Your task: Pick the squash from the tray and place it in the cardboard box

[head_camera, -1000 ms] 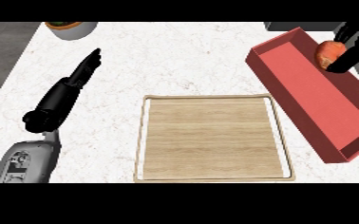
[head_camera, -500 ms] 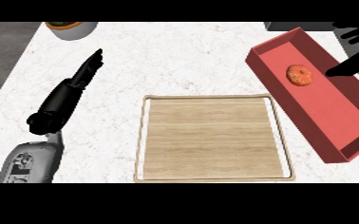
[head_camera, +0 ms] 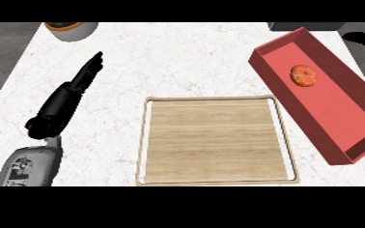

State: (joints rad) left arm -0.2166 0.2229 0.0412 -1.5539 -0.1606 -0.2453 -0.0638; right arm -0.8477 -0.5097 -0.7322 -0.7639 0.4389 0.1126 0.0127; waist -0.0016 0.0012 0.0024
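White marbled desk point(head_camera: 178, 58) fills the head view. Wooden tray point(head_camera: 214, 142) sits at lower centre, its edges square to the view. Red box point(head_camera: 335, 125) lies at the right, tilted, its long axis running from upper left to lower right. Squash point(head_camera: 304, 75) rests inside the box, in its upper part, on the box floor and apart from the walls. It reads as a round orange body, so no clear long axis or pointing direction can be told. Left hand point(head_camera: 84, 75) lies over the desk at the left, fingers straight and together, pointing up and slightly right, holding nothing. Squash is well apart from it, across the tray's width. Right hand just shows at the upper right edge. Grey bowl point(head_camera: 70, 29) sits at the upper left edge
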